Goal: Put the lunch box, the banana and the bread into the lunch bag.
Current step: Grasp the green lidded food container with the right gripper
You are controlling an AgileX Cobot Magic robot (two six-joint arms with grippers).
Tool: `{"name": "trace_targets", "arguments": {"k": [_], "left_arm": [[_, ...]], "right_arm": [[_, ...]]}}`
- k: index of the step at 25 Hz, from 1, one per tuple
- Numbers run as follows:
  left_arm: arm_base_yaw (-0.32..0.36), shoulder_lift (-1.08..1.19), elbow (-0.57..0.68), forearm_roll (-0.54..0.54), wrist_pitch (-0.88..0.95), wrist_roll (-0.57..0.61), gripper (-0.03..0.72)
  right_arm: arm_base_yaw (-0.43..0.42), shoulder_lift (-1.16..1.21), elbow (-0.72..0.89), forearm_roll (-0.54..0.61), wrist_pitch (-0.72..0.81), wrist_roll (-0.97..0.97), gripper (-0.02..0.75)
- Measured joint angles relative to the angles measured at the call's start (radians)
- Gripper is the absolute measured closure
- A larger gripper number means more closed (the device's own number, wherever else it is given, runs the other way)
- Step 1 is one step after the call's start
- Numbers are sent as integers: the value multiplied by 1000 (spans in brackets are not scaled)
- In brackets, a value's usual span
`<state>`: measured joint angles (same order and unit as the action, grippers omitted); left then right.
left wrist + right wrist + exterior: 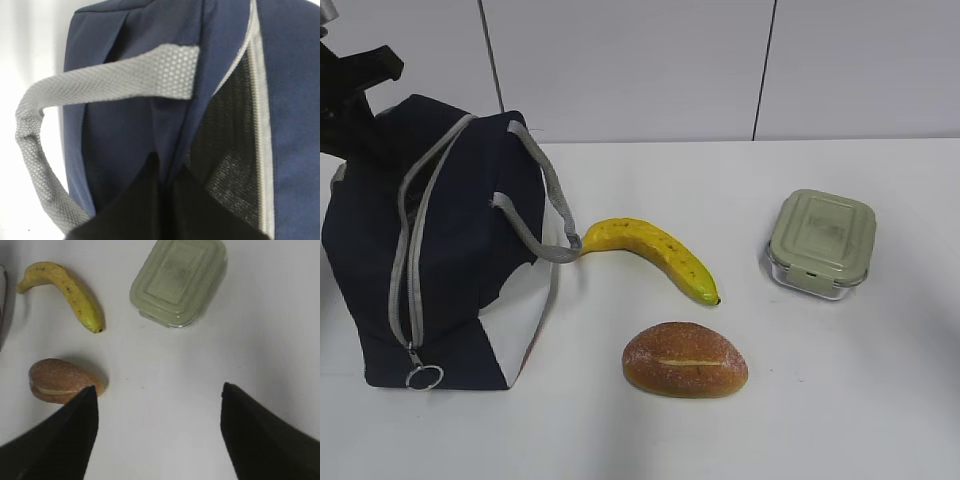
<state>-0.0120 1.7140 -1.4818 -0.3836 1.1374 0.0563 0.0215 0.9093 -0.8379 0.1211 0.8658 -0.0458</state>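
With the right gripper (157, 405) spread wide and empty above the table (880, 400), the glass lunch box (821, 243) sat right of the banana (650, 254), likely rigid, heavy and slick, best clamped across opposite walls under its lid; left fingers shut.
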Motion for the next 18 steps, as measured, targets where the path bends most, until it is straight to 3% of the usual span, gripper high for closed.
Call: {"name": "trace_targets", "arguments": {"k": [4,10,18], "left_arm": [[0,0,0,0,3,2,691],[0,0,0,0,2,3,691],[0,0,0,0,-1,3,691]], "right_arm": [[0,244,-122,121,39,0,174],[-14,555,-247,167,40,0,174],[-173,775,-295,351,18,-201,174]]}}
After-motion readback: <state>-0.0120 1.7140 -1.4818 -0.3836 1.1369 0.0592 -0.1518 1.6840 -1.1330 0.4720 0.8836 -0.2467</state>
